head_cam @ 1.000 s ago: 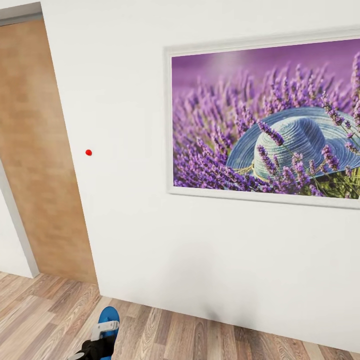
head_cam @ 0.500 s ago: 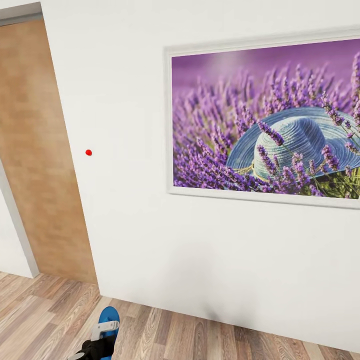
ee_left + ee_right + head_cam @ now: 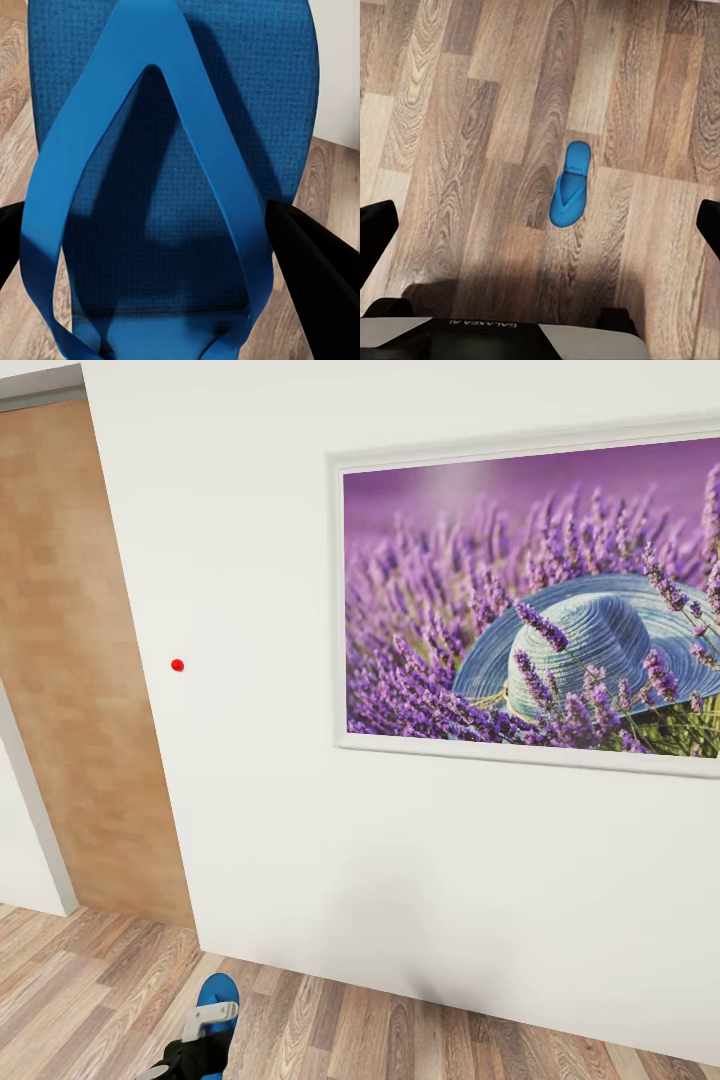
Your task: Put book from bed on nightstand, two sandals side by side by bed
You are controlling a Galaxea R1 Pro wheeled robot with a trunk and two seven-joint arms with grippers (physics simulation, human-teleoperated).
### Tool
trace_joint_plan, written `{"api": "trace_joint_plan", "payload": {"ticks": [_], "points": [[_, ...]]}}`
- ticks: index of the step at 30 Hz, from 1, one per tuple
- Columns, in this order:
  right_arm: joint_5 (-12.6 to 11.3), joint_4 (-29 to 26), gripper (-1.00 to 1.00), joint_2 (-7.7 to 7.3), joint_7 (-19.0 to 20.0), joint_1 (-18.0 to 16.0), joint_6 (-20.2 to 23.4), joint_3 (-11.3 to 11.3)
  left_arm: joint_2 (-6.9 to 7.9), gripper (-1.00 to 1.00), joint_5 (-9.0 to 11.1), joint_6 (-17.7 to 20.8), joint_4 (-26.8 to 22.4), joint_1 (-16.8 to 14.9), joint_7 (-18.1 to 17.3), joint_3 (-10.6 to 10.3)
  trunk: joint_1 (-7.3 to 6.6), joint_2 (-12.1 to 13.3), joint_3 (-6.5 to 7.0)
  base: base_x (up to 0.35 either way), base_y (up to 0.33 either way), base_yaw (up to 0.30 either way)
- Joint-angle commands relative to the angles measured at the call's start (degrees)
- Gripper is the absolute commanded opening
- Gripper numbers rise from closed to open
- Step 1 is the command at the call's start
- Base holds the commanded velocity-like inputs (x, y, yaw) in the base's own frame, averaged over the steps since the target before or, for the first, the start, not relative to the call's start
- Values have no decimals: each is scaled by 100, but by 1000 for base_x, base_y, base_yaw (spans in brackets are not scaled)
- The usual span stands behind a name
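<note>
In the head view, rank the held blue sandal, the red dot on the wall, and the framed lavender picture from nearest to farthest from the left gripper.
1. Sandal: held in the left gripper, bottom left.
2. Red dot: on the wall above it.
3. Lavender picture: upper right on the wall.

Small white letters are showing on a black part of the robot's body (image 3: 502, 334) in the right wrist view. They are sitting upside down and look like "GALAXEA AI", but they are blurry, so the last letters are unsure.
</note>
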Motion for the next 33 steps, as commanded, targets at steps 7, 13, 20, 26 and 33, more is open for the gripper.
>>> {"api": "trace_joint_plan", "payload": {"ticks": [7,13,20,26,33], "points": [[-1,-2,100,-20,83,-9,68,-48,4,-100,49,-14,8,-3,-37,9,2,-3,-2,0,0,0],[6,-4,100,-33,148,-11,70,-13,10,-100,47,-17,8,-2,-37,9,2,-3,-2,26,42,0],[1,-5,100,-34,164,-12,74,-36,11,-100,46,-18,8,-2,-37,9,2,-3,-2,40,60,0],[2,10,100,-36,166,-12,75,-38,11,-100,46,-19,8,-2,-37,9,2,-3,-2,7,26,0],[6,20,100,-38,167,-12,75,-35,11,-100,46,-19,9,-2,-37,9,2,-3,-2,42,124,0]]}}
